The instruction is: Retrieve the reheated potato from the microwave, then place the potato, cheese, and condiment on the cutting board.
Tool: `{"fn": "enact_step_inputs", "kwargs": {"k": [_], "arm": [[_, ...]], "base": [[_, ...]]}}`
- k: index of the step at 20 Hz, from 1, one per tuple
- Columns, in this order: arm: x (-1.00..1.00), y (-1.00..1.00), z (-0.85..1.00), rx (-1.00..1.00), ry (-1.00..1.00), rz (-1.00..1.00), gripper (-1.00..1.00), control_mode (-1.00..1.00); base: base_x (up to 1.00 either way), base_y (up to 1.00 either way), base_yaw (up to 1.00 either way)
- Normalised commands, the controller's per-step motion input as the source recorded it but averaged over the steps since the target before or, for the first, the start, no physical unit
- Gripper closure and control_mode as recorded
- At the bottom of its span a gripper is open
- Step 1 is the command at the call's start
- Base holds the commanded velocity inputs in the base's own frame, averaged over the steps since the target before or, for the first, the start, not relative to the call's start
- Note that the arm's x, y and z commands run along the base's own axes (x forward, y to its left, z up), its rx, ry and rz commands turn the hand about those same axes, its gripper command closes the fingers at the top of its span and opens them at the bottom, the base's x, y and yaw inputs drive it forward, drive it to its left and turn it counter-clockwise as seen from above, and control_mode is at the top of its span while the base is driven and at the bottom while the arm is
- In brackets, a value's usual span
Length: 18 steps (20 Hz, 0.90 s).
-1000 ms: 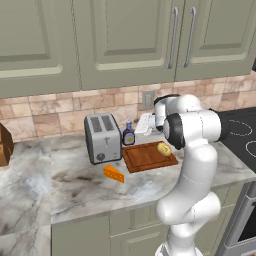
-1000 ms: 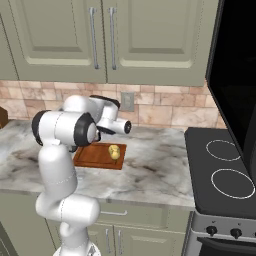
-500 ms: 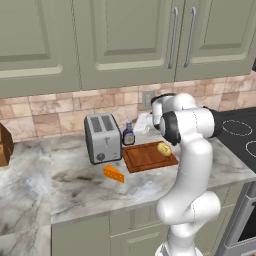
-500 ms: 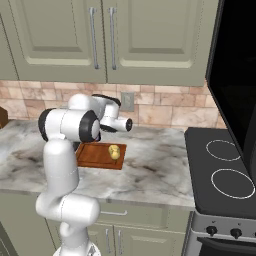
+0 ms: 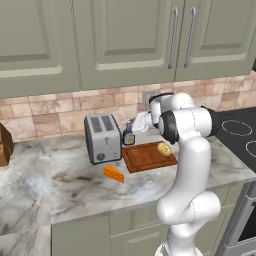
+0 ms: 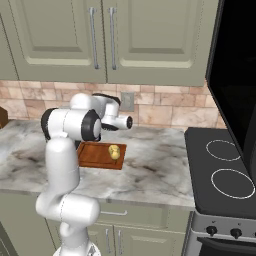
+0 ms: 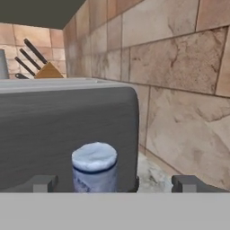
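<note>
Two gripper fingers, condiment between

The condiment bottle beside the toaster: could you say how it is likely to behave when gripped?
The condiment bottle stands upright, narrow and taller than wide, so a sideways nudge would probably tip it. Its body looks smooth and rounded, so it may slip between the open gripper fingers.

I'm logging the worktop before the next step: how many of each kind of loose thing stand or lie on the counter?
Toaster: 1
Condiment bottle: 1
Cutting board: 1
Potato: 1
Cheese wedge: 1
Knife block: 1
Total: 6
</note>
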Motion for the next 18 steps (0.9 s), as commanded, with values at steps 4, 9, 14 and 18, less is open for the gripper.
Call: {"fn": "enact_step_inputs", "kwargs": {"k": [4,9,14,18], "arm": [[0.00,0.21,0.00,0.00,0.01,0.04,-1.00,-1.00],[0.05,0.17,-0.02,0.00,0.02,0.01,-1.00,-1.00],[0.09,0.08,-0.03,0.00,0.06,0.00,1.00,-1.00],[0.01,0.00,-0.04,0.00,0.07,0.00,1.00,-1.00]], "base": [[0.00,0.00,0.00],[0.00,0.00,0.00],[0.00,0.00,0.00],[0.00,0.00,0.00]]}}
